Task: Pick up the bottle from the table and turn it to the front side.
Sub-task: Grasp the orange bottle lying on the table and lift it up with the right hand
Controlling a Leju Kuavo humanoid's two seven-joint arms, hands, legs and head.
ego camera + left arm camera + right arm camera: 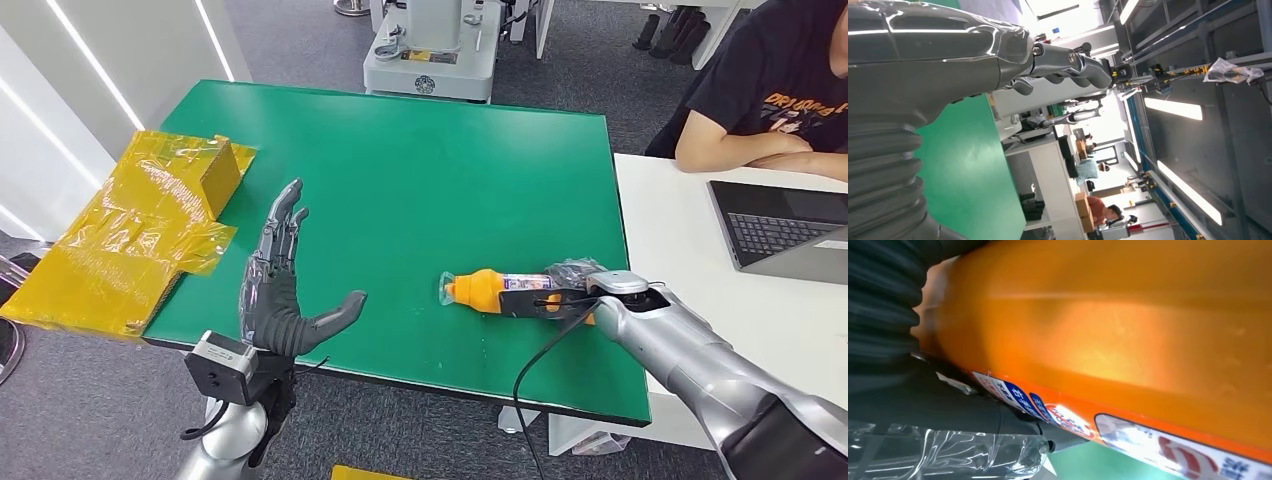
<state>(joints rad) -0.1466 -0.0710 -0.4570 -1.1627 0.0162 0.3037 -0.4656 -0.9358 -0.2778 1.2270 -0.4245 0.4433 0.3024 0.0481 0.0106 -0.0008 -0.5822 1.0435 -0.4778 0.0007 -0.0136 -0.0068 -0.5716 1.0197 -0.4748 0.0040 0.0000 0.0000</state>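
Orange bottle (490,289) lies on its side on green worktop (420,180), near front right edge. Right hand (565,292) grips bottle body. Left hand (285,290) hovers over worktop's left part, fingers spread, holding nothing.

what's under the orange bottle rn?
The orange bottle lies on its side on the green table. The right hand covers its rear half, so whether that end touches the table cannot be seen.
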